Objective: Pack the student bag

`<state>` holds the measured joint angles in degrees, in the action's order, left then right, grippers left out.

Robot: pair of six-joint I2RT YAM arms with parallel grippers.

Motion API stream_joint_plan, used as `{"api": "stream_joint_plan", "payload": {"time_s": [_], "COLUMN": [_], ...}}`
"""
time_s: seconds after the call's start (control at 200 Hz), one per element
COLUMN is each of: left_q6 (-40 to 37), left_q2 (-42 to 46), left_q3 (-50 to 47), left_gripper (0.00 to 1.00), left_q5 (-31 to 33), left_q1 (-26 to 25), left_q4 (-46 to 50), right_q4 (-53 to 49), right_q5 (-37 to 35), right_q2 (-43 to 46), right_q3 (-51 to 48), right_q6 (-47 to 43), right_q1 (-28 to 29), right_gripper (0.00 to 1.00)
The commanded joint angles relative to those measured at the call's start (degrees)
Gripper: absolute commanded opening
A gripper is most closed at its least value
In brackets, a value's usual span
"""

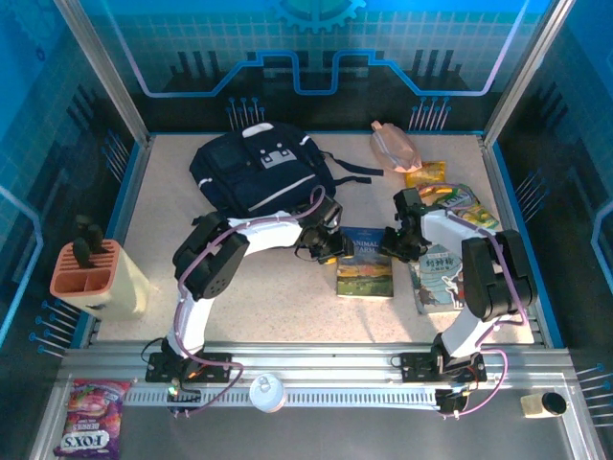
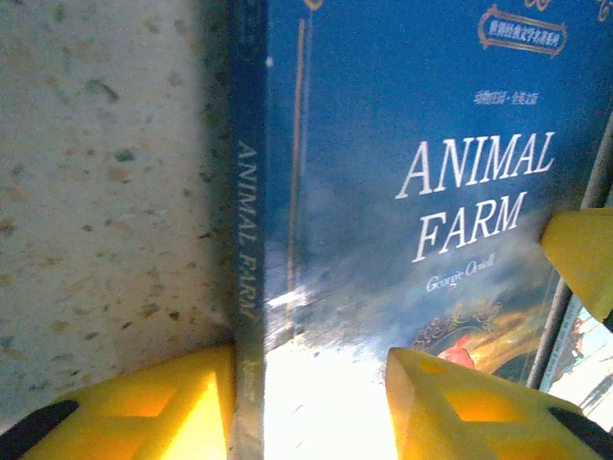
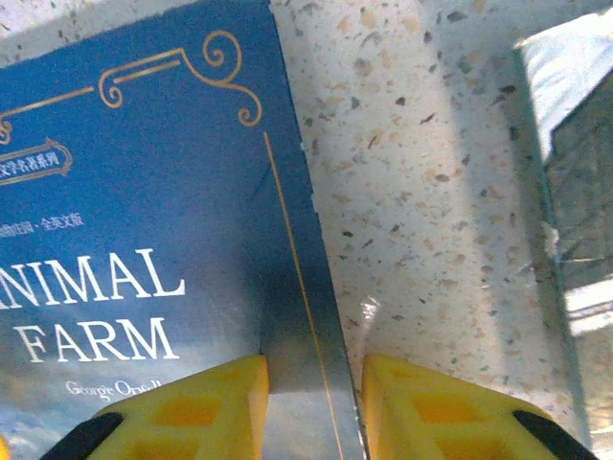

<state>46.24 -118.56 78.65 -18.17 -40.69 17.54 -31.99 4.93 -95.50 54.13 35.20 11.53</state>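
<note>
A speckled beige table sits inside a blue-walled booth, seen from above. Nearest, on the metal rail by the arm bases, lie a pink sweet packet and a white round object. At the table's left edge stands an orange and cream holder.

At mid-table a blue paperback titled Animal Farm lies flat, cover up. The left gripper is at its spine with jaws parted, one yellow finger over bare table and one over the cover. The right gripper straddles the opposite edge, jaws parted more narrowly. Whether any finger presses the book is hard to judge. A second book lies just to the right.

Farthest, the student bag lies at the back, left of centre, just beyond the left arm. A pink pouch lies to its right.
</note>
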Motion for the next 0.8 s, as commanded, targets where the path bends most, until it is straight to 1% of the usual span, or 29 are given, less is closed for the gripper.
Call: {"api": "stream_joint_plan", "payload": {"time_s": [0.0, 0.12, 0.245, 0.36, 0.415, 0.64, 0.795], "left_q6": [-0.4, -0.4, 0.2, 0.9, 1.2, 3.6, 3.7], "left_q2": [-1.1, 1.0, 4.5, 6.9, 7.5, 5.2, 3.2], "left_q3": [2.4, 2.9, 2.6, 1.2, 0.3, -0.8, 0.6], "left_gripper": [0.47, 0.43, 0.39, 0.35, 0.34, 0.32, 0.32], "left_q5": [-3.3, -6.0, -8.3, -9.2, -9.1, -10.4, -10.6], "left_q1": [-0.4, -0.4, -0.3, -0.3, -0.3, -0.3, -0.2], "left_q4": [0.0, -1.7, -4.0, -5.9, -6.9, -10.7, -9.7], "right_q4": [1.9, 3.8, 4.6, 5.1, 5.3, 6.6, 7.3], "right_q5": [5.6, 8.0, 8.3, 8.4, 8.6, 10.4, 11.1], "right_q2": [-0.9, -0.4, 0.4, 1.0, 1.1, 0.4, 0.4], "right_q3": [-1.5, -2.7, -3.4, -3.4, -5.1, -5.5, -5.9], "right_q6": [2.2, 3.6, 4.4, 5.0, 5.2, 6.2, 6.4], "right_q1": [-1.6, -2.8, -3.7, -4.2, -4.3, -4.5, -4.6], "right_gripper": [0.32, 0.32, 0.32, 0.32, 0.32, 0.31, 0.31]}}
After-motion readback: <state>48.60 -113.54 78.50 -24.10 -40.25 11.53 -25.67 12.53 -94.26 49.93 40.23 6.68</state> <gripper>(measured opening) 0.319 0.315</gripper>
